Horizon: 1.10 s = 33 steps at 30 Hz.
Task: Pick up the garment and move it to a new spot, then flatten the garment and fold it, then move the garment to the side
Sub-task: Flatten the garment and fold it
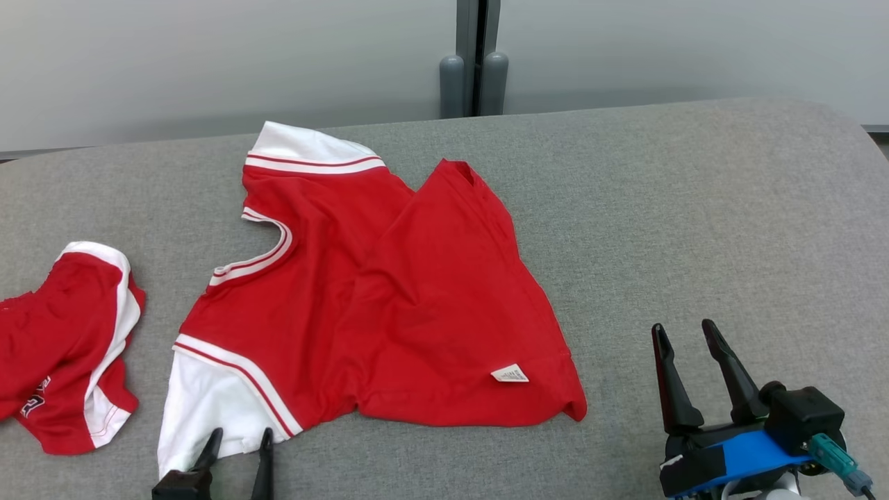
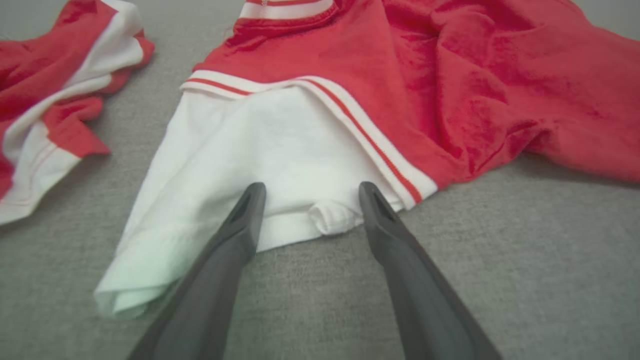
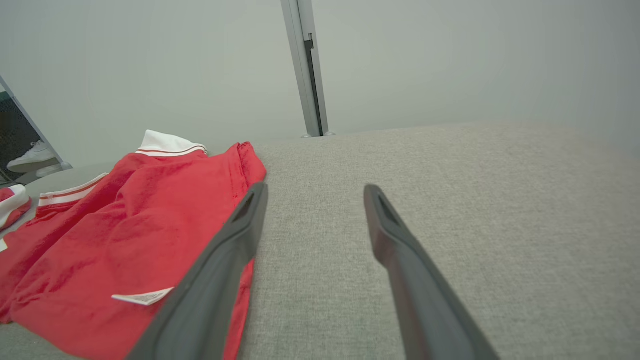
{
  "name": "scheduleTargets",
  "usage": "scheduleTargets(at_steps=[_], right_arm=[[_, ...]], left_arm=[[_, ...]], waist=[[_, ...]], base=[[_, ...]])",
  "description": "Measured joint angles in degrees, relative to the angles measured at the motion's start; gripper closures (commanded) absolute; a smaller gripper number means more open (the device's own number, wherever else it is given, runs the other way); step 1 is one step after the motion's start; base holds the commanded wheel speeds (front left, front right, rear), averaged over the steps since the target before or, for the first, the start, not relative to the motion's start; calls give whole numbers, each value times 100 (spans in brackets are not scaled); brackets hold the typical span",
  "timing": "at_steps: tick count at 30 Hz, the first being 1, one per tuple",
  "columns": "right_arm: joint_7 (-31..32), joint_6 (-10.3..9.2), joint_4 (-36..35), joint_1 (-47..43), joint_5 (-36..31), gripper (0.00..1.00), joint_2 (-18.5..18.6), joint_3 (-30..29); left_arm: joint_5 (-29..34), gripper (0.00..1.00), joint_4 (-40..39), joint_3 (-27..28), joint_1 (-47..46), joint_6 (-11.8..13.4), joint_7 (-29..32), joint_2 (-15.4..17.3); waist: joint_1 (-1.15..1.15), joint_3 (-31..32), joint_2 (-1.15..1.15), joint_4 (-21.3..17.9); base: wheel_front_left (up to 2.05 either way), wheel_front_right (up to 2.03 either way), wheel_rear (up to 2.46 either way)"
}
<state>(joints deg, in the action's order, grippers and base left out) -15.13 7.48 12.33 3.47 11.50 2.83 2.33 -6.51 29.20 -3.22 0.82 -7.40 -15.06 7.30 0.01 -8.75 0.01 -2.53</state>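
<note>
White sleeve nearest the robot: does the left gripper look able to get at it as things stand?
Probably yes. The left gripper is open, its fingertips at the hem of the white sleeve, and nothing lies between them.

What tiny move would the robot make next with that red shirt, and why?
Probably the left fingers should ease forward and close on the white sleeve: they stand open at its hem, a small bump of cloth between them. The right fingers hang open over bare grey surface, apart from the red shirt.
</note>
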Motion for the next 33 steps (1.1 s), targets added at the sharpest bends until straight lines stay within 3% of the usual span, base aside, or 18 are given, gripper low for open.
scheduleTargets(at_steps=[13, 14, 15, 16, 17, 23, 33], right_arm=[[0, 1, 26, 46, 16, 0, 1, -5], [0, 0, 27, 46, 15, 0, 1, -8], [0, 0, 33, 46, 16, 0, 1, -10], [0, 0, 37, 46, 15, 0, 1, -13], [0, 0, 44, 46, 15, 0, 1, -16], [0, 0, 54, 42, 16, 0, 2, -41], [0, 1, 66, -29, 23, 0, 1, -42]], left_arm=[[-342, 0, 1031, -339, -534, -2, -91, 112], [-371, 10, 1144, -386, -598, -2, -100, 121], [-409, 56, 1248, -424, -657, -2, -104, 130], [-474, 73, 1374, -476, -722, -2, -119, 131], [-528, 100, 1486, -546, -788, -2, -122, 138], [-937, 100, 1668, -1002, -972, 7, -112, 181], [-1351, 100, 888, -1690, -949, -2, -14, 360]], waist=[[-1, -66, -2, -101], [-2, -61, -2, -104], [-2, -55, -2, -107], [-2, -47, -2, -108], [-2, -35, -2, -109], [-1, 46, -2, -84], [0, 188, 0, 12]], base=[[0, 0, 0], [0, 0, 0], [0, 0, 0], [0, 0, 0], [0, 0, 0], [0, 0, 0], [0, 0, 0]])
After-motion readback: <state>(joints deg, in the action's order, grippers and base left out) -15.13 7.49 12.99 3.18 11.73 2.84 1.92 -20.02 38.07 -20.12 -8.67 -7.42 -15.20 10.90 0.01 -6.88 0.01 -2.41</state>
